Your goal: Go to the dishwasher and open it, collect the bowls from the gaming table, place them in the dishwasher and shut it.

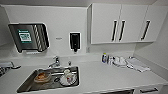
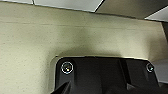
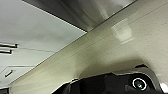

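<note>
Head camera is looking down on a white kitchen counter (image 1: pixel 105 75). A steel sink (image 1: pixel 27 83) is sitting set into it, holding what looks like an orange-brown bowl (image 1: pixel 42 77) and a white patterned dish (image 1: pixel 67 79) beside it; blurry, hard to be sure. A chrome tap (image 1: pixel 54 62) is standing behind the sink. A black soap dispenser (image 1: pixel 74 41) and a dark paper-towel holder (image 1: pixel 28 37) are hanging on the wall. White upper cabinets with black handles (image 1: pixel 120 23) are sitting to the right. Small bottles (image 1: pixel 105 58) and a folded cloth (image 1: pixel 136 64) are lying near the counter's back. A dark strip at the counter's front edge (image 1: pixel 117 92) may be the dishwasher top. Both wrist cameras are facing a beige speckled surface (image 2: pixel 30 50); cannot tell either gripper's state.
</note>
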Controlling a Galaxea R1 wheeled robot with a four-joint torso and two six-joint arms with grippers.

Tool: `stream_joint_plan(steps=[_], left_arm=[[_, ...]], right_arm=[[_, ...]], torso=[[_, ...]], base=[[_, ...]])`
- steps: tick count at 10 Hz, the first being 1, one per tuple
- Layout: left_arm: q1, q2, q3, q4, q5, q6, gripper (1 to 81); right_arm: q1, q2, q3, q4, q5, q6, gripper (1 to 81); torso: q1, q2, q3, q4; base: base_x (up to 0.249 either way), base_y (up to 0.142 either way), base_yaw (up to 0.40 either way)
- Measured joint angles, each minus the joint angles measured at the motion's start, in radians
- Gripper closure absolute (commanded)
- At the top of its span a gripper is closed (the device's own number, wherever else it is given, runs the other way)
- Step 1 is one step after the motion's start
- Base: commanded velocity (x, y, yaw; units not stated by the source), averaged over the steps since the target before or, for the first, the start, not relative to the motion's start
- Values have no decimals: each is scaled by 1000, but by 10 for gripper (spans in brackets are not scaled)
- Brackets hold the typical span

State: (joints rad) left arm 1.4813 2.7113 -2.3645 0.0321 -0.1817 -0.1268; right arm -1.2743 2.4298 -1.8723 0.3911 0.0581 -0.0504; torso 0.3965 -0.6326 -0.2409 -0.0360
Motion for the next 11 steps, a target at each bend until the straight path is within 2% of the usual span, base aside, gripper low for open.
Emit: stream_joint_plan(steps=[3, 7, 8, 11], left_arm=[[10, -4, 0, -2, 1, 0, 10], [10, -22, 46, -3, -1, 0, 10], [10, -37, 62, -3, 0, 0, 10], [12, -48, 60, -3, -3, 0, 10]], right_arm=[[30, -64, 84, 21, 0, 1, 10], [36, -101, 100, 34, 0, 16, 10], [37, -106, 105, 35, 0, 20, 10], [71, -127, 150, 36, -2, 76, 10]], torso=[[65, -103, -16, 0], [149, -236, -139, 0], [165, -262, -158, 0], [225, -356, -173, 0]], base=[[0, 0, 0], [0, 0, 0], [0, 0, 0], [0, 0, 0]])
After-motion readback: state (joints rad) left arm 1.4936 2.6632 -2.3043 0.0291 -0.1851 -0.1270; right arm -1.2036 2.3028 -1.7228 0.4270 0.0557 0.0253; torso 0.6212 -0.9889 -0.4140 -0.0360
